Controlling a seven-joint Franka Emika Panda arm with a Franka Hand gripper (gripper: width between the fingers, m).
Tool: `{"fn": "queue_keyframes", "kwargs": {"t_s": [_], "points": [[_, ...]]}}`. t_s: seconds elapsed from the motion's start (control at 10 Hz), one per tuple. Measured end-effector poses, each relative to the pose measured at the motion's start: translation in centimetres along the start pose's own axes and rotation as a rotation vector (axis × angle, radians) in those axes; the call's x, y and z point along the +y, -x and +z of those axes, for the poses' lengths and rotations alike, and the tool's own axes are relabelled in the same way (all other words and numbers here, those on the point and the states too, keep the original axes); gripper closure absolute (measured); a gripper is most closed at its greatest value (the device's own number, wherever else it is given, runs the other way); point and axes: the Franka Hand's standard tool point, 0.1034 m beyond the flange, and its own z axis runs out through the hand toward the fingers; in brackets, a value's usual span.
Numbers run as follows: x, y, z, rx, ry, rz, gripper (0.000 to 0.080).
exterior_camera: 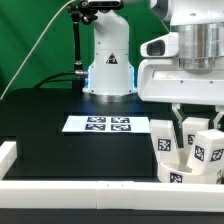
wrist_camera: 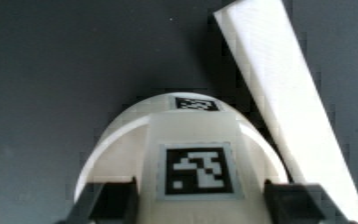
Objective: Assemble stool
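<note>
Stool leg (wrist_camera: 190, 150) sits between the claw's (wrist_camera: 197, 203) two dark fingertips (wrist_camera: 105, 200), which stand on either side of it; whether they actually press it I cannot tell. Just beside the claw (exterior_camera: 182, 128) stand more tagged white stool parts (exterior_camera: 205, 148); beyond lie a white border rail (wrist_camera: 274, 90) and, farther off, the marker board (exterior_camera: 105, 124) on the black table (exterior_camera: 40, 125).

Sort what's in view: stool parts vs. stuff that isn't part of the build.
Job:
- tagged white legs, clustered at the exterior view's right
- tagged white part between the gripper fingers in the wrist view

Not job:
- marker board
- white border rail
- black table
</note>
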Motion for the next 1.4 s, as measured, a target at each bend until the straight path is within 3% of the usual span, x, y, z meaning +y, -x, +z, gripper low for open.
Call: {"fn": "queue_keyframes", "kwargs": {"t_s": [0.7, 1.1, 1.2, 1.3, 1.4], "points": [[-1.1, 0.8, 0.1, -0.022, -0.037, 0.532, 0.0463], [-1.3, 1.0, 0.0, -0.035, -0.04, 0.621, 0.0463], [-1.3, 1.1, -0.8, -0.045, -0.035, 0.566, 0.0288], [-1.5, 0.9, -1.7, -0.041, -0.045, 0.53, 0.0195], [-1.7, 0.9, -2.3, -0.042, -0.049, 0.52, 0.0195]]}}
